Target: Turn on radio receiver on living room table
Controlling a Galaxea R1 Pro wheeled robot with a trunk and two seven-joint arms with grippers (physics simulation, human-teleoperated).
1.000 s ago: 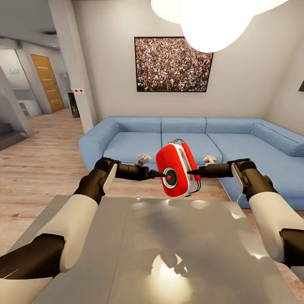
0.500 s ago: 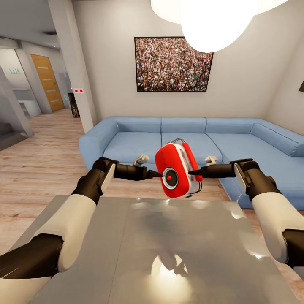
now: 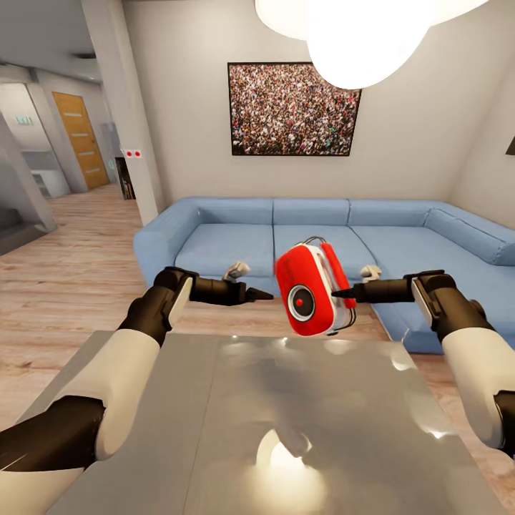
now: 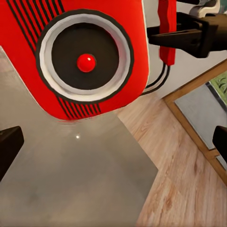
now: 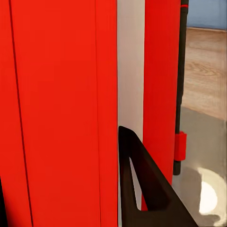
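Radio receiver (image 3: pixel 312 290): shifted rightward since the earlier frames, now clear of the left gripper (image 3: pixel 259 294), whose fingers are spread. Held aloft over the table (image 3: pixel 214 429), clamped in the right gripper (image 3: pixel 337 292); dial centre red.

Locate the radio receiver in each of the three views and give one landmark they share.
Head view: radio receiver at centre, held above the table, right gripper at its side.
Left wrist view: dial face across the upper part.
Right wrist view: its red and white edge close up.
Shared landmark: the glossy grey table.
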